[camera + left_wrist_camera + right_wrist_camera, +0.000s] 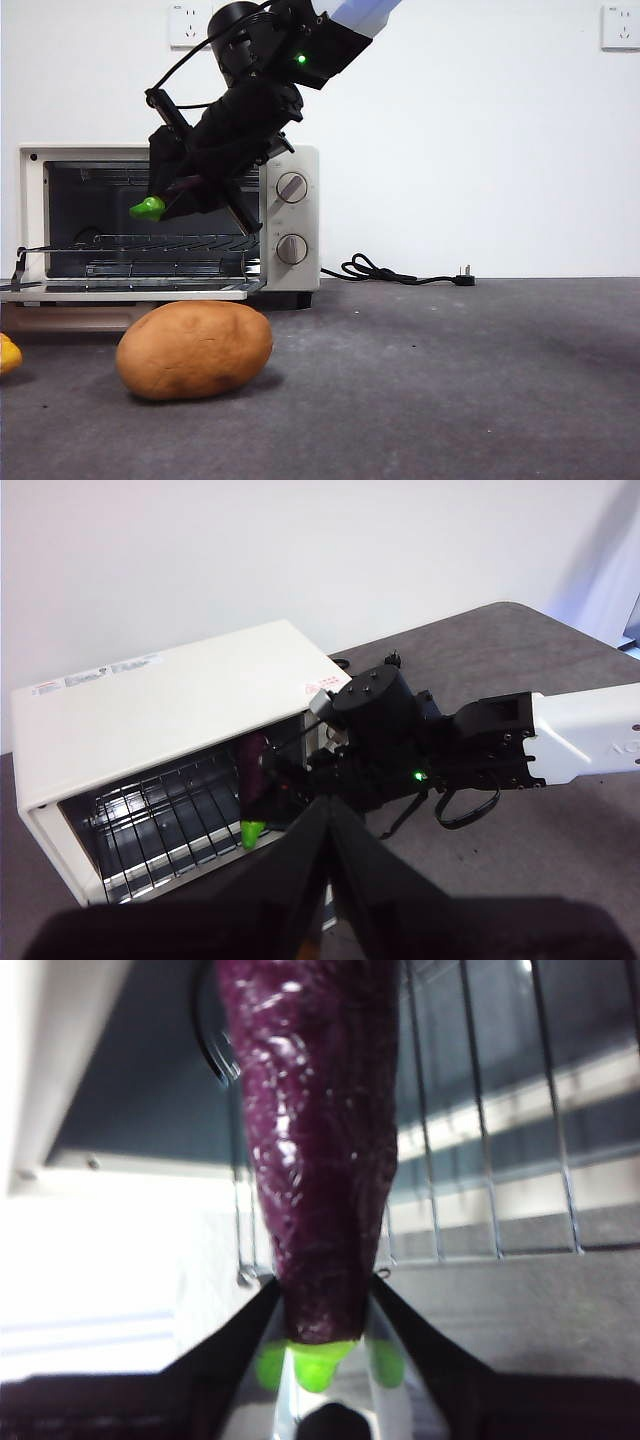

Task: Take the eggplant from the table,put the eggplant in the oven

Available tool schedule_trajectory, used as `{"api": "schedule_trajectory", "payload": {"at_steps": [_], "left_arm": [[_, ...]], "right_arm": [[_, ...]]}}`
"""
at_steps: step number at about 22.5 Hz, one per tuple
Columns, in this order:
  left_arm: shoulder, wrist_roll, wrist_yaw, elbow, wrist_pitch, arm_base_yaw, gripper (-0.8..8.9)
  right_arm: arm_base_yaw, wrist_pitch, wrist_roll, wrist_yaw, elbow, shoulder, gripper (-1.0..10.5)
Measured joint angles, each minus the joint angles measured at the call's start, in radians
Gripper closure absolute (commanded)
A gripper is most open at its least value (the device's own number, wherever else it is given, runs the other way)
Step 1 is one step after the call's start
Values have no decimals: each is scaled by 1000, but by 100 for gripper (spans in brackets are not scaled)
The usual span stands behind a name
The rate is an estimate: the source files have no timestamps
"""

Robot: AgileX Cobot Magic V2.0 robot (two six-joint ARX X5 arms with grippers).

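Observation:
The dark-purple eggplant [315,1160] is held near its green cap [148,208] by my right gripper [320,1295], which is shut on it. In the front view this gripper [190,195] hangs at the open mouth of the cream-white oven [295,215], above the wire rack [170,243]. From the left wrist view, the eggplant [250,770] points into the oven [170,700], its purple body over the rack. My left gripper [325,810] is raised in front and above, shut on nothing. The table [450,380] is dark grey.
An orange-brown potato [194,350] lies on the table in front of the lowered oven door [130,290]. A yellow object [8,353] peeks in at the left edge. A black power cord [400,273] trails right of the oven by the wall.

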Motion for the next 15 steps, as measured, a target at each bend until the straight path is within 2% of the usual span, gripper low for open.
{"api": "schedule_trajectory", "payload": {"at_steps": [2,6,8,15], "left_arm": [[0,0,0,0,-13,0,819],[0,0,0,0,-20,0,819],[0,0,0,0,-20,-5,819],[0,0,0,0,-22,-23,819]], "right_arm": [[1,5,8,19,0,0,932],[3,7,16,54,0,0,734],[3,8,17,62,0,0,688],[3,46,17,92,0,0,688]]}}
